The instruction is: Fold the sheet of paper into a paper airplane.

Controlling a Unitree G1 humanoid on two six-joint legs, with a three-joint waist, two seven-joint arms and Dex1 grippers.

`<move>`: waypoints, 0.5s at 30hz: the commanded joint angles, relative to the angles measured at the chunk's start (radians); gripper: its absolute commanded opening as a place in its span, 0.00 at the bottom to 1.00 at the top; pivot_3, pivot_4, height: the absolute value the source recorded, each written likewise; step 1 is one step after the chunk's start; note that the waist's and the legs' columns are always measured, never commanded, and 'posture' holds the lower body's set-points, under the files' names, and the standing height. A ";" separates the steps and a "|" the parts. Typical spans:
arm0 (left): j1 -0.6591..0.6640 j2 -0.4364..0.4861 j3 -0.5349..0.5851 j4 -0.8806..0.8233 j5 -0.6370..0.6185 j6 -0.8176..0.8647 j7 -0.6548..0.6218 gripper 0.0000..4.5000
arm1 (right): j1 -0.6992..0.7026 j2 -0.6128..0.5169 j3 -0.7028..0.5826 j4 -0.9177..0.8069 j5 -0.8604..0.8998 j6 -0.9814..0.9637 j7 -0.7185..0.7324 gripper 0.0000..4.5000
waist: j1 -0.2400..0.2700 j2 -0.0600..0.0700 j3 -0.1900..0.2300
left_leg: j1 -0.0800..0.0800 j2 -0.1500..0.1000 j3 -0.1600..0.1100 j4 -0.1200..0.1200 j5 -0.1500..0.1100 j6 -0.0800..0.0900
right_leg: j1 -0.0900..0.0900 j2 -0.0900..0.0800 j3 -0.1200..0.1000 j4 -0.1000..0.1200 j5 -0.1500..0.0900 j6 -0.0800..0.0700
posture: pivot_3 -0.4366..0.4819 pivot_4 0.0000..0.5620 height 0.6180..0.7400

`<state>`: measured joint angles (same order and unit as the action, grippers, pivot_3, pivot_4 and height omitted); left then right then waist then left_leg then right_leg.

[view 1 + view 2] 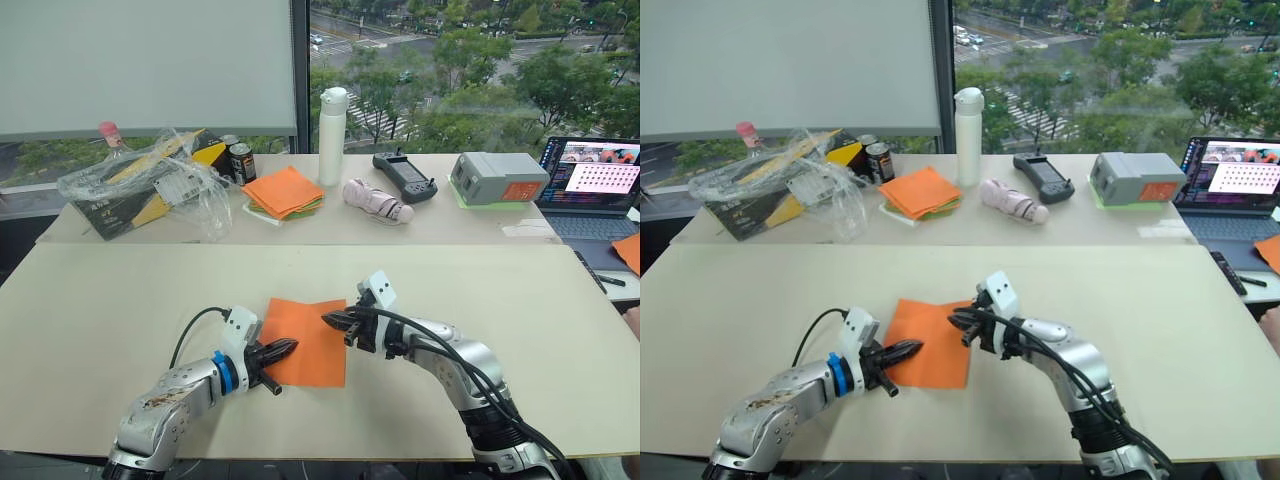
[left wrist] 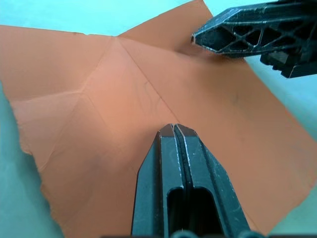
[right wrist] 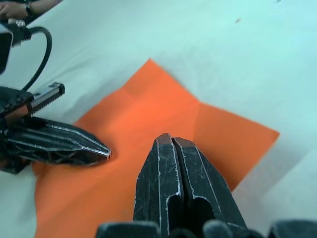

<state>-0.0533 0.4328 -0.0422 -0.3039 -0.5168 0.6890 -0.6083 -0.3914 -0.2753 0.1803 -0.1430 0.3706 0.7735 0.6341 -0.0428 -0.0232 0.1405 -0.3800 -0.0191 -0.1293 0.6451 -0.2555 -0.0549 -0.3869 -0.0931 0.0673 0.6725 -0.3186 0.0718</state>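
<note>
On your far left, a clear bag (image 1: 150, 180) holds a box. The paper (image 1: 310, 340) lies flat on the near bench (image 1: 120, 320), creased from one corner, its edges uneven. Your left gripper (image 1: 285, 348) is closed, tips near its middle; your right gripper (image 1: 330, 320), also closed and holding nothing, presses its top right.

A bright-orange sheet of paper (image 1: 310, 338), crossed by faint crease lines, is seen on a cream tabletop (image 1: 120, 330). Both the left gripper (image 1: 290, 347) and the right gripper (image 1: 328, 319) are fingered in black; a blue ring is worn behind the left one. Farther back, a pile of orange and green sheets (image 1: 284, 192), a white bottle (image 1: 332, 136) and a grey box (image 1: 497, 177) with an orange label are seen.
</note>
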 commanded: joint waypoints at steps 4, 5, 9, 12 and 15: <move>-0.024 -0.004 0.000 -0.006 -0.002 0.011 0.000 0.01 | 0.028 -0.075 0.088 -0.028 -0.065 -0.031 0.026 0.01 | 0.000 0.000 0.000 | 0.000 0.000 0.000 0.000 0.000 0.000 | 0.000 0.000 0.000 0.000 0.000 0.000 | 0.48 0.27 1.00; -0.028 -0.008 0.000 -0.007 -0.005 0.013 0.002 0.01 | 0.034 -0.082 0.099 -0.029 -0.070 -0.033 0.028 0.01 | 0.000 0.000 0.000 | 0.000 0.000 0.000 0.000 0.000 0.000 | 0.000 0.000 0.000 0.000 0.000 0.000 | 0.48 0.27 1.00; -0.040 -0.033 -0.011 -0.022 -0.013 0.022 0.013 0.01 | 0.042 -0.084 0.110 -0.027 -0.082 -0.036 0.028 0.01 | -0.001 0.000 0.000 | 0.000 0.000 0.000 0.000 0.000 0.000 | 0.000 0.000 0.000 0.000 0.000 0.000 | 0.48 0.27 1.00; -0.039 -0.045 -0.025 -0.033 -0.010 0.030 0.015 0.01 | 0.042 -0.084 0.110 -0.028 -0.084 -0.035 0.030 0.01 | -0.001 0.000 0.000 | 0.000 0.000 0.000 0.000 0.000 0.000 | 0.000 0.000 0.000 0.000 0.000 0.000 | 0.48 0.27 1.00; -0.027 -0.040 -0.046 -0.030 0.006 0.027 0.007 0.01 | 0.039 -0.086 0.109 -0.030 -0.084 -0.033 0.033 0.01 | -0.001 0.000 0.000 | 0.000 0.000 0.000 0.000 0.000 0.000 | 0.000 0.000 0.000 0.000 0.000 0.000 | 0.48 0.27 1.00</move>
<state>-0.0812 0.3880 -0.0753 -0.3018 -0.5148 0.7218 -0.5952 -0.3632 -0.3542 0.2707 -0.1634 0.2901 0.7336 0.6562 -0.0442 -0.0233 0.1404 -0.3799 -0.0190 -0.1291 0.6451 -0.2556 -0.0549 -0.3869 -0.0928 0.0674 0.6725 -0.3186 0.0718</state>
